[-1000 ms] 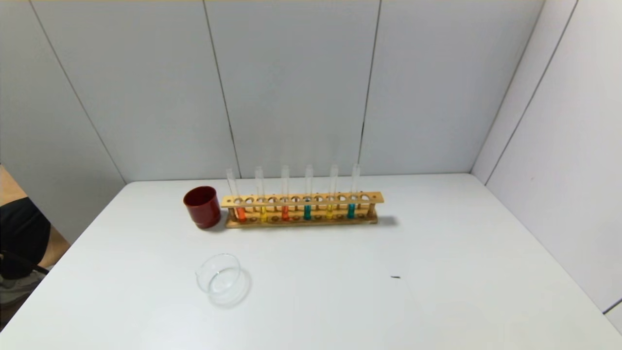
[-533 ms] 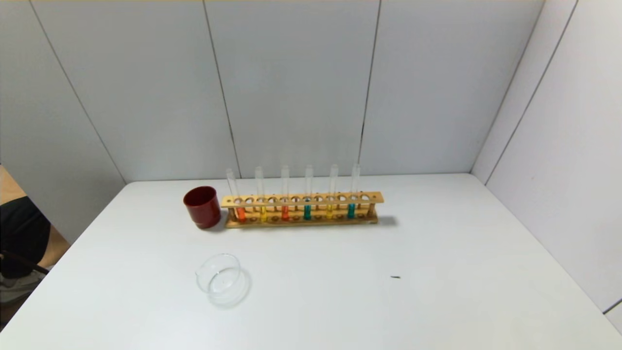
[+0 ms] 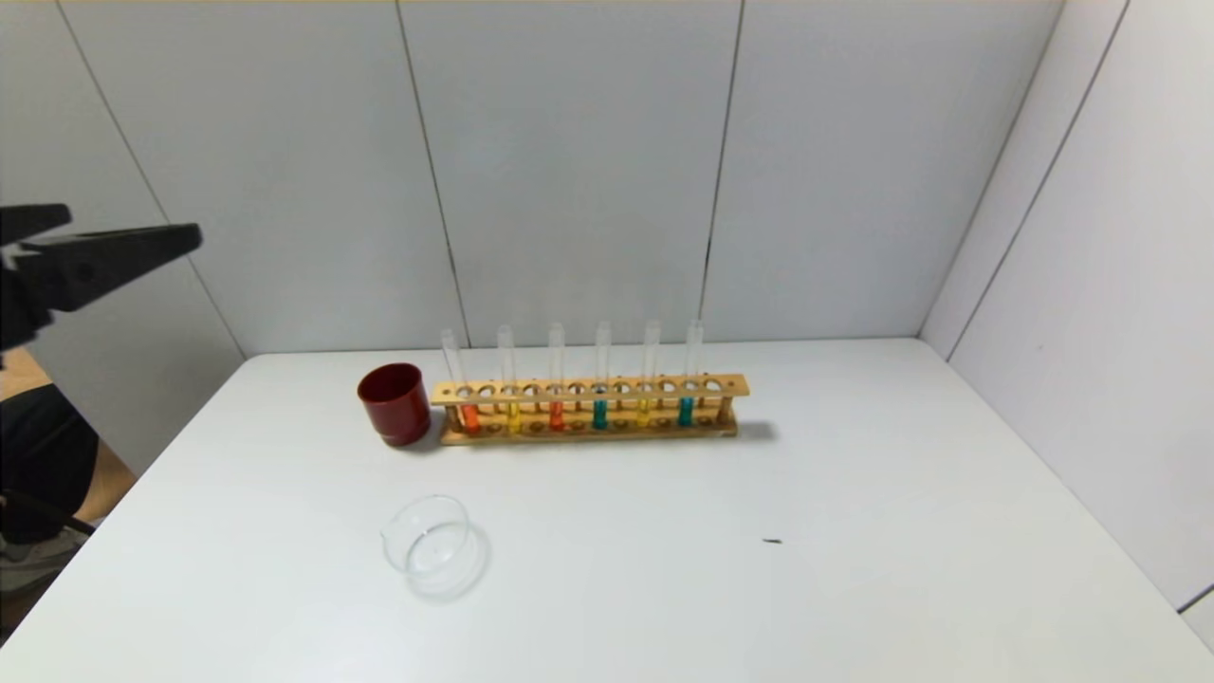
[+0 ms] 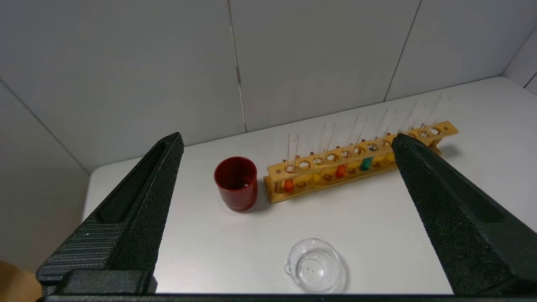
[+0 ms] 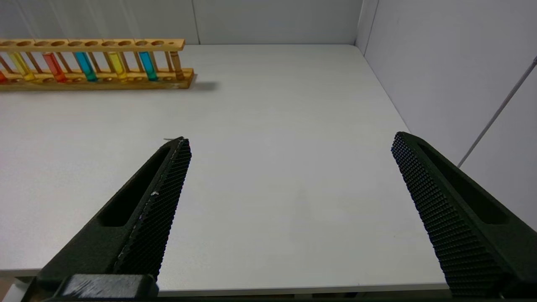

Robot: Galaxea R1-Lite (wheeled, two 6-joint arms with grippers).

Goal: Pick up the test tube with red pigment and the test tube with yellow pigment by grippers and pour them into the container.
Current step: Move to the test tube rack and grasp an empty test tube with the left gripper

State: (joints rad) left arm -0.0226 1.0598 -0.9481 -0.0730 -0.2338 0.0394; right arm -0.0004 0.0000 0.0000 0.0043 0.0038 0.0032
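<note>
- Since the earlier frame, the black left gripper (image 3: 123,237) has risen into the head view at far left; everything on the table is unmoved.
- The slim glass test tube with red pigment (image 3: 465,398) and the matching test tube with yellow pigment (image 3: 511,398) stand in the wooden rack (image 3: 588,387), beside the dark red cup (image 3: 394,403).
- The clear glass dish container (image 3: 427,537) sits nearer the robot, well apart from the rack.
- Left gripper (image 4: 285,140): above the table's left edge, far from the tubes, jaws spread wide, holding nothing.
- Right gripper (image 5: 289,140): parked low at the table's near right, jaws wide apart, holding nothing.

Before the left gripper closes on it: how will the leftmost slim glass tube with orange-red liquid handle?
The slim clear glass test tube with orange-red liquid is probably slippery and fragile: smooth bare glass. It likely feels light, since only a short liquid column sits at the bottom. It leans in the wooden rack, so the fit looks loose and it should lift out easily. The open left gripper is well short of it.
</note>
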